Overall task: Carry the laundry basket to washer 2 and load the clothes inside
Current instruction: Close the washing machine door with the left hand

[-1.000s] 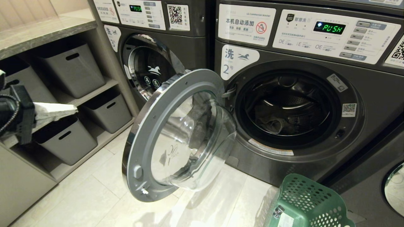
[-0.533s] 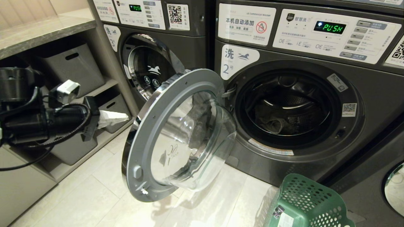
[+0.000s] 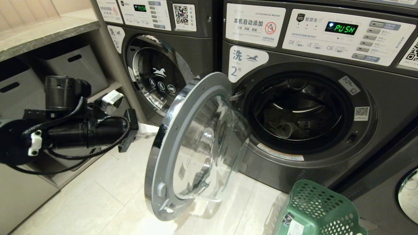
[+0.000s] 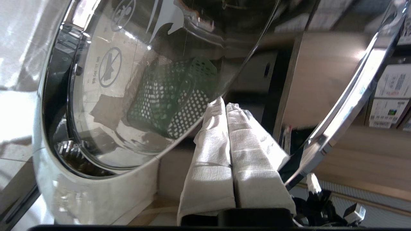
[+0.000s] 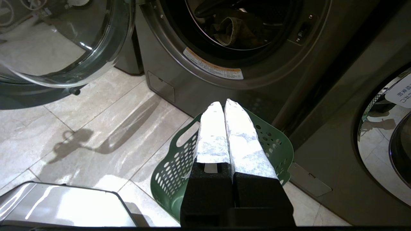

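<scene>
Three dark grey front-load washers stand in a row, and washer 2, marked with a white "2" label and a horse logo, is the landmark at the middle. Its green display reads "PUSH". Its round door, chrome-ringed with a bulging glass bowl, hangs open on the hinge at the washer's left edge, swung out over the tiled floor. Left of washer 2 stands washer 3 with its door shut, and beyond that a shelf unit holding plain grey storage bins. Only a sliver of the third washer shows at the right of washer 2.

The laundry basket, dark green and perforated, sits on the floor just in front of washer 2, below and to the right of its opening. The clothes, a pale grey-green garment, lie inside washer 2's drum, low on the left side.

The left arm reaches in level from the shelf side toward the outer face of the open door. The left claw is pressed shut and empty, its white-wrapped fingers right at the door's rim. The right claw hangs above the basket, also fully closed with nothing in it.
</scene>
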Motion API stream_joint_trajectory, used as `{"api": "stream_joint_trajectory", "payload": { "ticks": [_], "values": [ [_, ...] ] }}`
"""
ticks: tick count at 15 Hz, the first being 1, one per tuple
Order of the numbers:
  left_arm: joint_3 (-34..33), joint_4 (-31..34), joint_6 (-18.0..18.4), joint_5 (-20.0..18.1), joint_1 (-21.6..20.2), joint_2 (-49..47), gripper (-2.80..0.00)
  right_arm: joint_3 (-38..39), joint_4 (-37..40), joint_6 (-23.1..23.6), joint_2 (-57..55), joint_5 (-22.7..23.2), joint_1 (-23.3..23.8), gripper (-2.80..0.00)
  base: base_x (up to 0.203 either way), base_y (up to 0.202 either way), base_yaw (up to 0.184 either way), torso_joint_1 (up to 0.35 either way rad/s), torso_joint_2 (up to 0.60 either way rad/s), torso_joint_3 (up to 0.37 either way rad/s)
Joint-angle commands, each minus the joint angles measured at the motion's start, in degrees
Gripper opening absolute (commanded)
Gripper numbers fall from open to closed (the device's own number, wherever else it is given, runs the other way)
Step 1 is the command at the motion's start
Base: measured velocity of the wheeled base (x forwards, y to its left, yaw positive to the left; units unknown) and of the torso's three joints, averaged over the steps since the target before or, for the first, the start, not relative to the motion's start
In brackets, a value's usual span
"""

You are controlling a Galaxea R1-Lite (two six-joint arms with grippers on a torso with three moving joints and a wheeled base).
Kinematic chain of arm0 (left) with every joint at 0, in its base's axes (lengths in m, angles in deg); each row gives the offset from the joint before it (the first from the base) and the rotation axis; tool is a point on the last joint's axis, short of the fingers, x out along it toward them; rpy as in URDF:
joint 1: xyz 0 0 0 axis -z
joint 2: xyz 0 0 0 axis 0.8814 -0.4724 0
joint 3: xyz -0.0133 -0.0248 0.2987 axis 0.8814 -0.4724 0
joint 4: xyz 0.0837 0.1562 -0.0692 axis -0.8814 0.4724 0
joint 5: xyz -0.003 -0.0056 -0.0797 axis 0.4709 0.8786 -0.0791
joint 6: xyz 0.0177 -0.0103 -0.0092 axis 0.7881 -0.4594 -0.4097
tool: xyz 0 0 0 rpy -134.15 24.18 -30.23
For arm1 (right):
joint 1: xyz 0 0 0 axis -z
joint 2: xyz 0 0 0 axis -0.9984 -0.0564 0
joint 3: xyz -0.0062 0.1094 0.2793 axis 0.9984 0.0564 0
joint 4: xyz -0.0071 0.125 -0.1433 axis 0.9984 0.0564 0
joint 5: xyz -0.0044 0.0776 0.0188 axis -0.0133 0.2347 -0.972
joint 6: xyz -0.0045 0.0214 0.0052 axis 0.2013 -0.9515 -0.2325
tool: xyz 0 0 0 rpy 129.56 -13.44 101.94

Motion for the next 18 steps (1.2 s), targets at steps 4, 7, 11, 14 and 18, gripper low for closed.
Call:
{"api": "stream_joint_trajectory", "payload": {
  "ticks": [4,7,11,14,18],
  "values": [
    [3.7,-1.8,-0.3,5.2,13.8,-6.0,-2.80,0.1,-0.1,0.1,-0.1,0.0,0.0,-2.80,0.000,0.000,0.000,0.000,0.00,0.000],
    [6.9,-4.7,-0.2,10.7,19.7,-8.2,-2.80,0.1,-0.1,-0.1,-0.1,0.0,0.0,-2.80,0.000,0.000,0.000,0.000,0.00,0.000],
    [5.5,-2.9,0.0,14.4,15.8,-1.0,-2.80,0.1,-0.1,0.2,-0.1,0.1,0.0,-2.80,0.000,0.000,0.000,0.000,0.00,0.000],
    [0.5,-1.6,0.4,18.6,7.2,4.6,-2.80,0.0,-0.1,0.3,-0.1,0.1,0.0,-2.80,0.000,0.000,0.000,0.000,0.00,0.000],
    [-11.6,-0.1,8.4,27.5,-5.1,14.2,-2.80,0.0,0.0,0.3,-0.1,0.1,0.0,-2.80,0.000,0.000,0.000,0.000,0.00,0.000]
  ]
}}
